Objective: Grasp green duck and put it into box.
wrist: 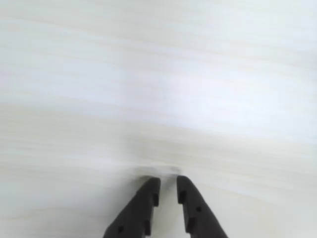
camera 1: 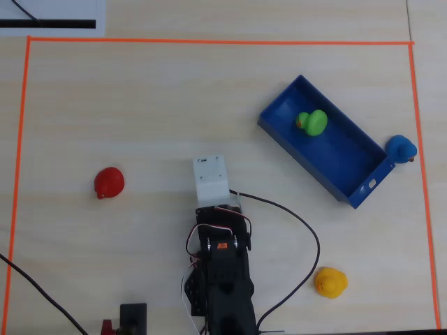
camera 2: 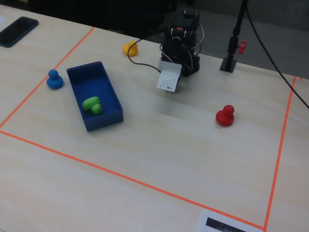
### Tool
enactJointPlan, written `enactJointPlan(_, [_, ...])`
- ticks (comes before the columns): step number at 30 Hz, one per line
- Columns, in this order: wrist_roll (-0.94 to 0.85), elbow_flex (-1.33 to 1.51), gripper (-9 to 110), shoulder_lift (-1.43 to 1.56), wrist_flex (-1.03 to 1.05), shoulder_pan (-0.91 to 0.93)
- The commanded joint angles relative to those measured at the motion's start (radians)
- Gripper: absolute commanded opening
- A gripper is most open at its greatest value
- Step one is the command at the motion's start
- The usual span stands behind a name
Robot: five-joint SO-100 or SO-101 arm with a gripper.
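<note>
The green duck (camera 1: 312, 123) lies inside the blue box (camera 1: 346, 157), near its upper-left end in the overhead view. In the fixed view the duck (camera 2: 91, 105) lies on its side in the near half of the box (camera 2: 104, 121). My gripper (wrist: 167, 182) points at bare table in the wrist view. Its two black fingers stand a narrow gap apart with nothing between them. The arm (camera 1: 220, 265) is folded back near the bottom middle of the overhead view, well left of the box. The white wrist housing (camera 1: 211, 180) hides the gripper there.
A blue duck (camera 1: 401, 149) sits just outside the box's right end. A yellow duck (camera 1: 330, 283) is at the lower right and a red duck (camera 1: 110, 183) at the left. Orange tape (camera 1: 209, 42) frames the work area. A black cable (camera 1: 307, 237) loops right of the arm.
</note>
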Motion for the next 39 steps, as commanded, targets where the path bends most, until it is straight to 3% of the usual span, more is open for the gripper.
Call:
enactJointPlan(1, [0.006, -0.002, 1, -0.011, 0.028, 0.009])
enactJointPlan(39, [0.006, -0.002, 2, -0.011, 0.028, -0.018])
